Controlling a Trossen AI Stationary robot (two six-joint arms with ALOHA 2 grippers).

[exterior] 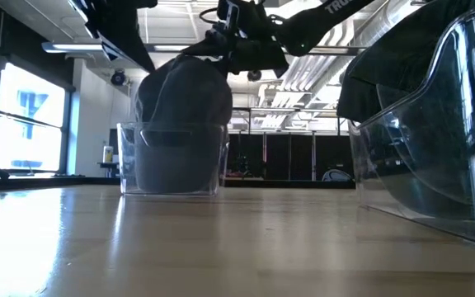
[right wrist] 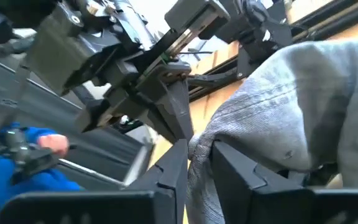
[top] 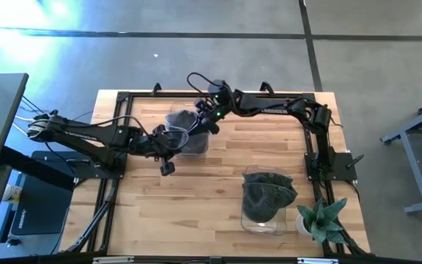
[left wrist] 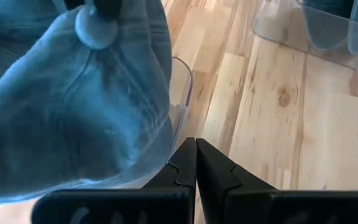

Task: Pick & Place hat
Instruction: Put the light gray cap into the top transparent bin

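The grey hat [top: 184,129] sits in a clear container [top: 193,144] toward the far middle of the table [top: 196,213], its crown bulging above the rim. The right end effector [right wrist: 199,163] is at the hat, fingers still part open around a fold of the fabric. The left end effector [left wrist: 196,163] hovers beside the hat, higher than the container's rim, with fingers pressed together, gripping nothing. Risks, as judged: the pinch may take only a thin fold, so the cloth could slip free on lifting; the hat fills the container snugly and might drag the light container up or tip it; the two arms are close together over the container and could foul each other. A second clear container [top: 264,213] holding another dark hat [top: 268,192] stands well apart near the right front, beside a small plant [top: 322,220]. The table is pale butcher-block wood, framed by dark rails. Beyond it lies a concrete floor, large windows and an open hall with ceiling ducts.
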